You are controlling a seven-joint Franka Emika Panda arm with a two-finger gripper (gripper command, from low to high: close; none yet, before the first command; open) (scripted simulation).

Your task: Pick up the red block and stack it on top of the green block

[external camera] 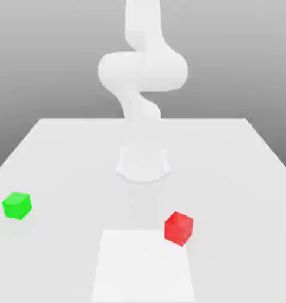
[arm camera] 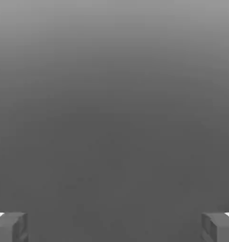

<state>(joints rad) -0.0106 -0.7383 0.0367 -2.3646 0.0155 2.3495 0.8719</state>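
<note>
**Ana:** Pincer (arm camera: 114, 228) wide open in the hand view, jaws well apart, nothing between them! What's the score, Ben?

**Ben:** By my reading, no part of the stack is done. Start at the exterior view's left: the green block (external camera: 17, 206) sits at the left edge of the frame, a little below mid-height, with nothing on top of it.

**Ana:** So the landing spot is free! Move along to the centre.

**Ben:** Upper centre, there's the white arm (external camera: 143, 71), rising out of the top of the frame, its base (external camera: 143, 163) in the middle of the picture. Lower centre, a pale patch (external camera: 143, 272) on the white table (external camera: 228, 177).

**Ana:** And the star of the show?

**Ben:** Right of centre, in the lower half: the red block (external camera: 178, 229), overlapping the pale patch's upper right corner in the picture. It's well apart from the green one and seems to rest on the table, turned at an angle.

**Ana:** Then it's all to play for! Reach, grip, lift, carry, place, release.

**Ben:** Every one of those is left, I'd say. The open jaws look ready for the pick, but they have to get to the red block first, and square up to its faces.
</note>
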